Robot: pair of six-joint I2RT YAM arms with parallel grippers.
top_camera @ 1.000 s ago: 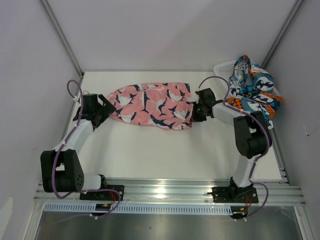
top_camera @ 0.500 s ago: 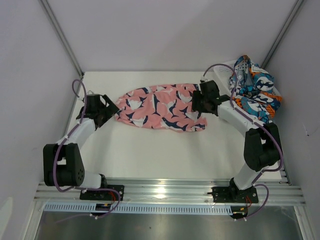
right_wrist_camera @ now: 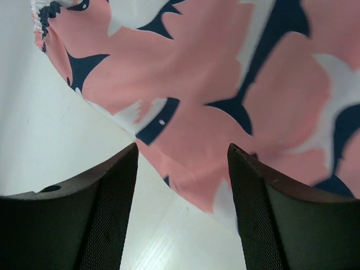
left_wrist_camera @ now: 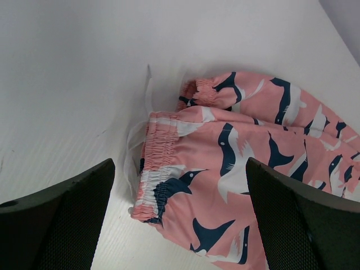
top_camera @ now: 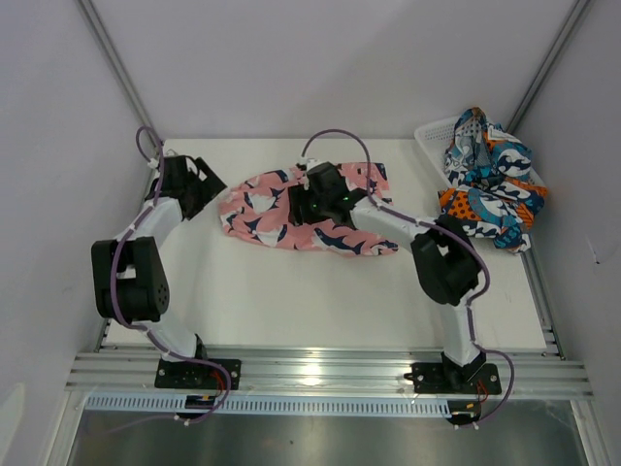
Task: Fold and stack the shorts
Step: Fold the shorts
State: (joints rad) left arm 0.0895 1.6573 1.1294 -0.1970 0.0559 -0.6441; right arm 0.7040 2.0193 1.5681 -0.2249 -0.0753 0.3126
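Closest in, on the white table (top_camera: 291, 301) just beyond the arm bases, the pink shorts (top_camera: 257, 209) lie stretched crosswise across the middle, with the gathered elastic waistband at the left end. The left gripper (top_camera: 206, 187) hovers right beside that waistband, jaws spread wide with nothing between them, while the right gripper (right_wrist_camera: 183, 152) hangs low over the middle of the pink fabric, fingers parted and pinching nothing. Farther back, in the far right corner, the patterned shorts (top_camera: 490, 180) sit bunched in a heap over the white basket (top_camera: 432, 134), well apart from the pink pair.
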